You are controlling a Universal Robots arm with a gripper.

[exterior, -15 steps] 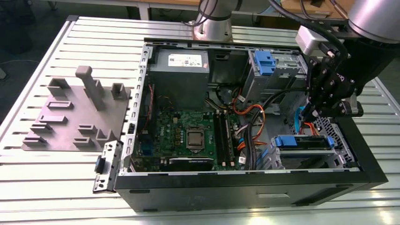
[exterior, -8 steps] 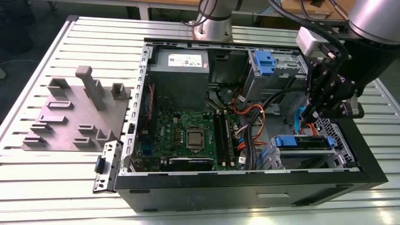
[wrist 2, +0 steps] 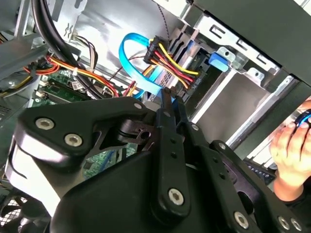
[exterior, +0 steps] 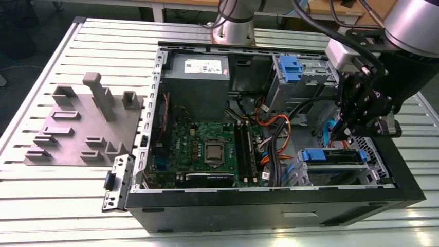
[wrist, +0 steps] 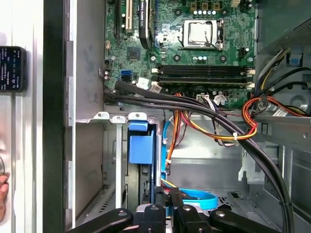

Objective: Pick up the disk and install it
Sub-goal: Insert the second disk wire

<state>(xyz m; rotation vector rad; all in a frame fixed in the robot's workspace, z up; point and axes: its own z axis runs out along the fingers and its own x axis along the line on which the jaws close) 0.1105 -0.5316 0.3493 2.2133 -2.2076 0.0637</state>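
The gripper (wrist 2: 171, 99) hung with jaws nearly closed — apparently holding the blue cable — above the disk (exterior: 334, 156), judged rigid, fairly heavy, shock-sensitive — best gripped by its blue bracket edges.

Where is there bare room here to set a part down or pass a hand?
Bare slatted table lies in front of the grey fixture block and along the exterior view's left. Inside the computer case it is crowded: cables run between the motherboard and drive bays, where the end effector hangs.
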